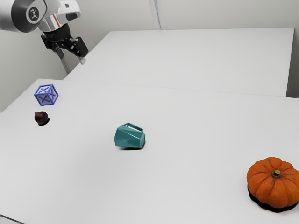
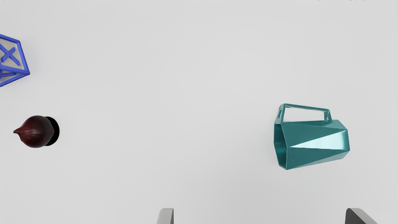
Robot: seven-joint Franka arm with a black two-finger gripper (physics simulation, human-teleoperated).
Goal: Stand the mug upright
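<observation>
High over the table at the exterior view's upper left hangs my gripper [image 1: 82,60], well away from the mug. A teal faceted mug [image 1: 129,136] lies on its side near the middle of the white table, its handle toward the far side. From the wrist camera, the mug [image 2: 314,143] shows its open mouth facing the dark red fruit-like object, with its base pointing away from it. The fingers of my gripper [image 2: 259,216] stand wide apart there, with nothing held between them.
A blue-edged cube [image 1: 46,95] and a small dark red round object [image 1: 41,117] sit at the exterior view's left. An orange pumpkin [image 1: 274,183] rests at the exterior view's lower right. Another white surface [image 1: 187,60] lies beyond the table [image 1: 93,186].
</observation>
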